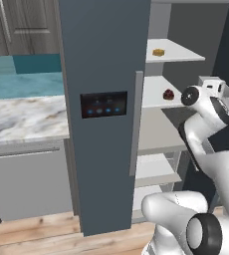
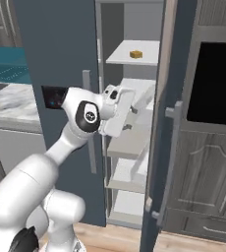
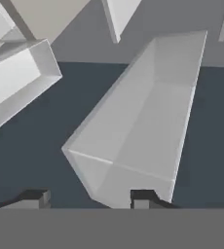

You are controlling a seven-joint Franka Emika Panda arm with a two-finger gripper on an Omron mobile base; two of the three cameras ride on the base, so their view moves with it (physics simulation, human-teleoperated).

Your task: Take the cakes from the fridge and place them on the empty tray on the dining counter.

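Left base view is taken up by the fridge (image 1: 101, 60), whose door is swung wide so that the shelves can be reached. The yellow-orange cake (image 1: 159, 52) is set on an upper shelf of the fridge. The dark red-brown cake (image 1: 168, 94) is set on the fridge shelf just below, near the front edge. Both cakes are untouched, so no pick has been made yet.

The arm is raised to the height of that lower cake, at the open side of the fridge, presumably so that the nearer, lower cake can be taken first. In the hand view the end effector (image 3: 87, 199) is seen with its fingertips set partly apart and nothing gripped between them. It is pointed towards a clear bin (image 3: 143, 121) on the inside of the fridge door rather than at either cake. A turn of the wrist towards the shelf is therefore judged necessary before a grasp can be made.
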